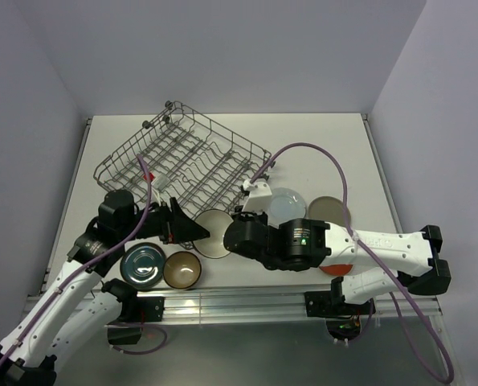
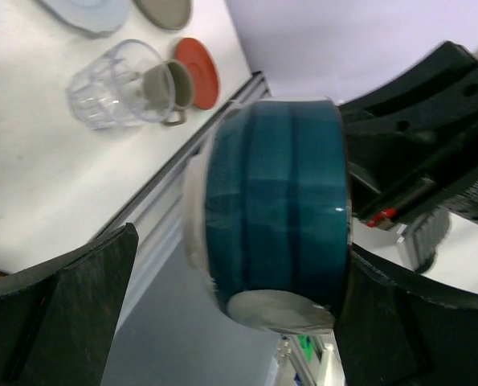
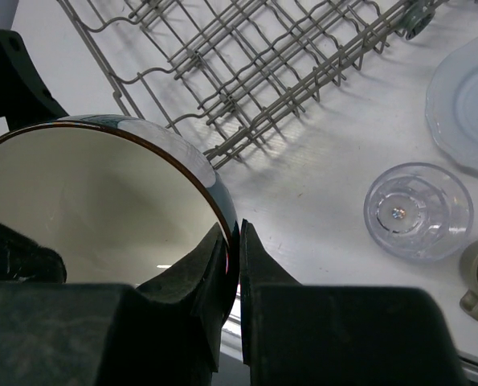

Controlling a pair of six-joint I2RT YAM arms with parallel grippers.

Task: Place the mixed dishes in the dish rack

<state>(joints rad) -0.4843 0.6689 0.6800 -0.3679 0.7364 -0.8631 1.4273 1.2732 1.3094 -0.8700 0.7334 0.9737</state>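
Observation:
My right gripper [image 1: 232, 232] [image 3: 239, 241] is shut on the rim of the cream bowl [image 1: 214, 233] [image 3: 94, 209], one finger inside and one outside. The bowl's outer wall is teal in the left wrist view [image 2: 275, 201]. It sits between the wide-open fingers of my left gripper [image 1: 197, 232] [image 2: 243, 245], closer to the right-hand finger. The dish rack [image 1: 182, 161] [image 3: 263, 56] stands just behind. The dark teal dish [image 1: 145, 265] and brown bowl [image 1: 181, 270] sit at the near edge.
The pale blue plate [image 1: 287, 205] [image 3: 467, 104], a tan plate [image 1: 328, 211], the clear glass [image 2: 114, 84] [image 3: 418, 211], the grey mug [image 2: 168, 87] and the red-orange saucer [image 1: 335, 269] [image 2: 200, 71] lie right of the rack. A metal rail [image 1: 239, 301] runs along the table's near edge.

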